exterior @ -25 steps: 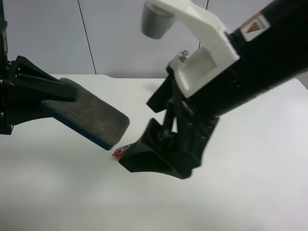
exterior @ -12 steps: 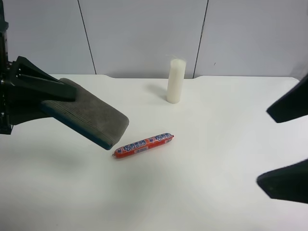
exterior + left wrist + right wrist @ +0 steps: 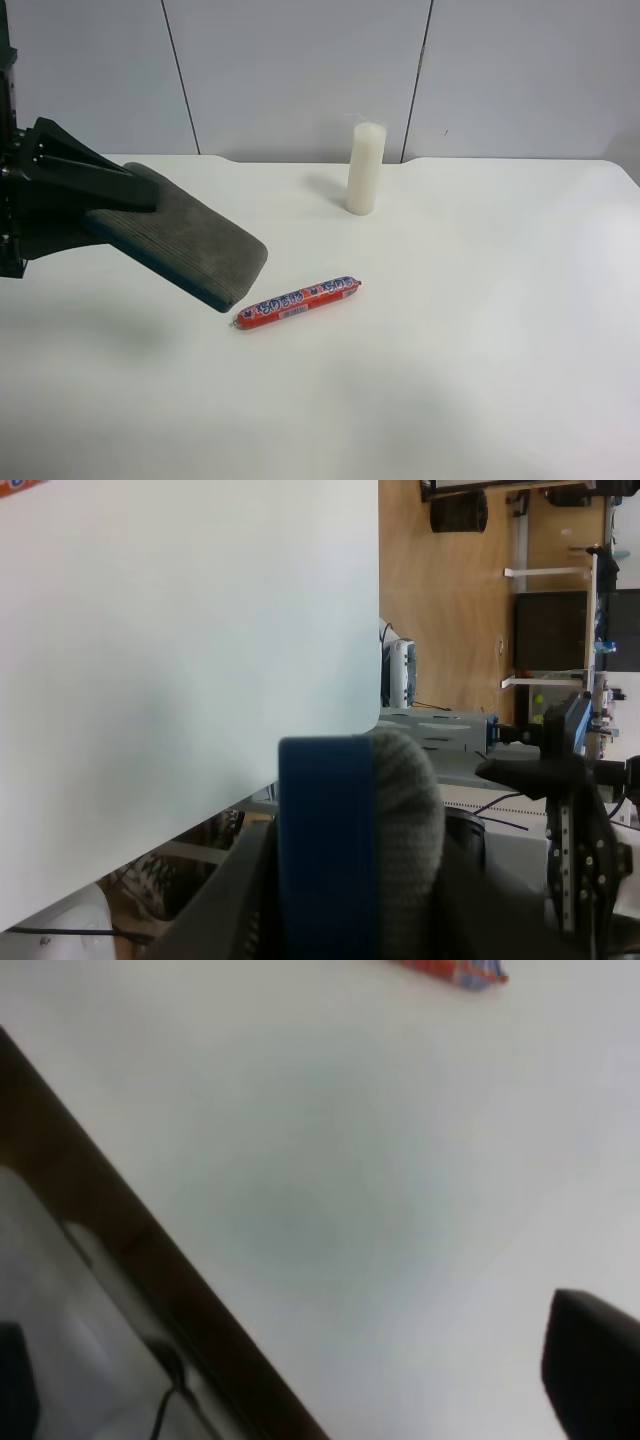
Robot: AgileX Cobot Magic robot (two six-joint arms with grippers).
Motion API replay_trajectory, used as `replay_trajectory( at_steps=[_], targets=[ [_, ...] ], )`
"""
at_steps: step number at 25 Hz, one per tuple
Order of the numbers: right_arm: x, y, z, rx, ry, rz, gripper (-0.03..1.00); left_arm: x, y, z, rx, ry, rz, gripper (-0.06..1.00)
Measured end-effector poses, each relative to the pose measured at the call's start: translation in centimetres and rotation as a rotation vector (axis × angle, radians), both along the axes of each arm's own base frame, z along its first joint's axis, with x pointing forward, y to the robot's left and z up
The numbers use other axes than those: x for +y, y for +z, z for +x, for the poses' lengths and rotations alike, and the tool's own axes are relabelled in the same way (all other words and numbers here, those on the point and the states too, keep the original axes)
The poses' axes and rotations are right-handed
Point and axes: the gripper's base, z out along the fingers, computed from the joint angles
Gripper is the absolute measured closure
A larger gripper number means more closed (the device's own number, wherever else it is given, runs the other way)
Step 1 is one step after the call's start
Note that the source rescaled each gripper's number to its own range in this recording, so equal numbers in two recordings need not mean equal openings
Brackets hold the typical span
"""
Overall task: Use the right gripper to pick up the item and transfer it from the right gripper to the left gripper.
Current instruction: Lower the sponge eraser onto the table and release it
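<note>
The item, a dark grey felt pad on a blue base, is held in the air over the table's left part. My left gripper is shut on its end. In the left wrist view the item stands edge-on between the two black jaws of the left gripper. My right gripper is out of the exterior high view. The right wrist view shows two black fingertips, wide apart at the lower left and right edges, with nothing held.
A red printed sausage stick lies on the white table just right of the held item; its end shows in the right wrist view. A tall white candle stands at the back. The table's edge crosses the right wrist view.
The right arm has pulled away to the right and left the exterior high view, uncovering the sausage stick and candle. The left gripper and the item have not moved.
</note>
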Motion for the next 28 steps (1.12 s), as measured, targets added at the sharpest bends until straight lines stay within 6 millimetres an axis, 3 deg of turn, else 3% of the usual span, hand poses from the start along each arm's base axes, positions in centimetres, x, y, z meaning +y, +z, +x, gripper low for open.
replay_trajectory(
  at_steps=[5, 18, 28],
  targets=[
    [-1.1, -0.2, -0.9, -0.08, -0.003, 0.098, -0.02, 0.0, 0.0, 0.0, -0.001, -0.001, 0.001, 0.94],
    [-1.1, -0.2, -0.9, -0.081, -0.014, 0.099, -0.02, 0.0, 0.0, 0.0, -0.05, -0.023, 0.02, 0.94],
    [-2.0, -0.1, -1.5, -0.156, -0.317, 0.14, -0.02, 0.3, -0.1, 0.6, -0.075, 0.039, 0.049, 0.94]
  ],
)
